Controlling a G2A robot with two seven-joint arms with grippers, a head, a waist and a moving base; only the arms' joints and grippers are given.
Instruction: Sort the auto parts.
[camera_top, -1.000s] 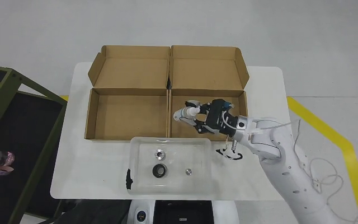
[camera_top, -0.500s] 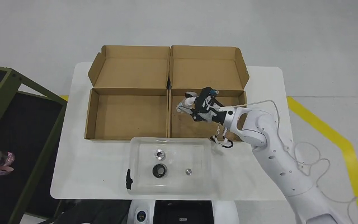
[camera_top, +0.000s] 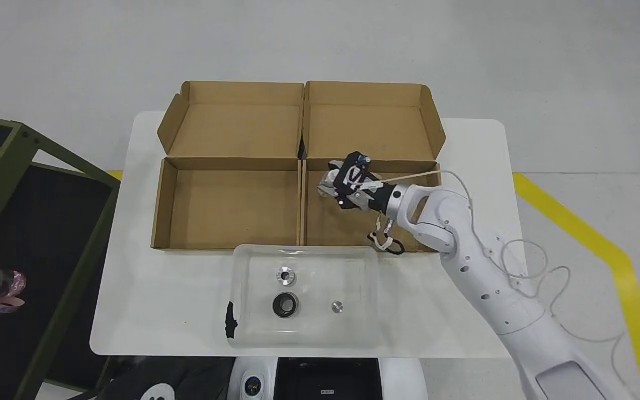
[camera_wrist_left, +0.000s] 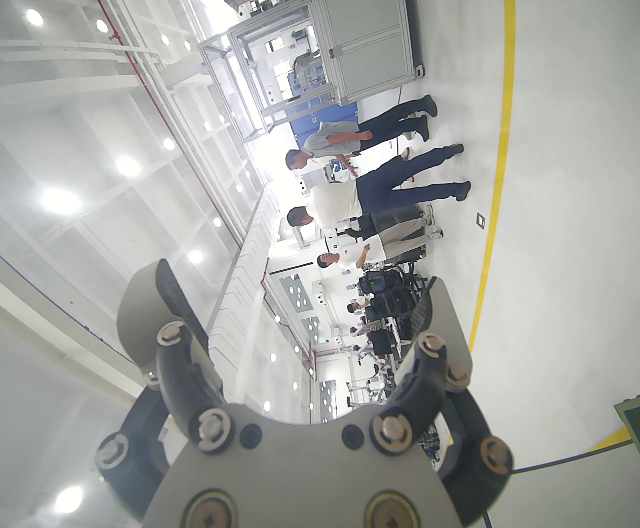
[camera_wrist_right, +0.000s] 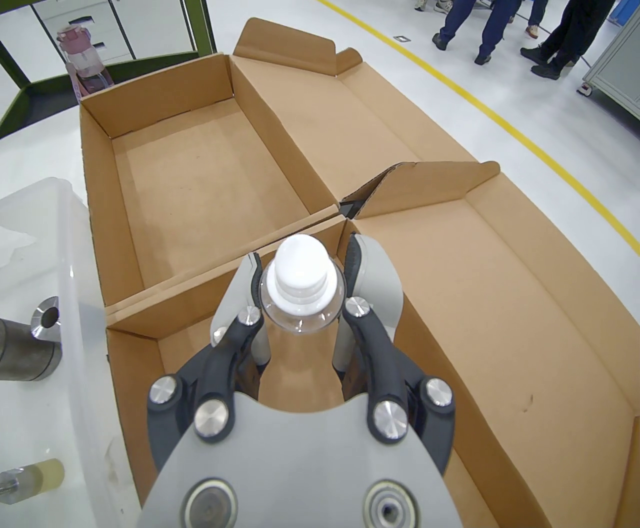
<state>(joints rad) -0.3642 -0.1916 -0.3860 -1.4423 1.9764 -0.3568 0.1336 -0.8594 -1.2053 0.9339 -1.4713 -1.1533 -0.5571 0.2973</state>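
Note:
My right gripper (camera_top: 334, 186) (camera_wrist_right: 303, 252) is shut on a white plastic part with a clear round flange (camera_wrist_right: 301, 282). It hangs over the right cardboard box (camera_top: 330, 226) (camera_wrist_right: 500, 280), near the wall shared with the left cardboard box (camera_top: 230, 210) (camera_wrist_right: 200, 170). Both boxes are bare inside. In the clear plastic bin (camera_top: 305, 258) (camera_wrist_right: 50, 210) at the table's front lie a metal bushing (camera_top: 287, 276) (camera_wrist_right: 30, 340), a black ring (camera_top: 287, 305) and a small metal cylinder (camera_top: 338, 307) (camera_wrist_right: 30, 477). My left gripper (camera_wrist_left: 297, 285) is open, pointing up into the room with nothing between its fingers.
The boxes' lids (camera_top: 370, 120) stand folded back at the far side. A small black piece (camera_top: 230, 322) sits at the bin's front left corner. The white table (camera_top: 470, 150) shows bare on both sides. A loose cable (camera_top: 385, 240) dangles from the right arm.
My right arm has carried the white part from elsewhere above the right box to its far left. The parts in the bin have not moved.

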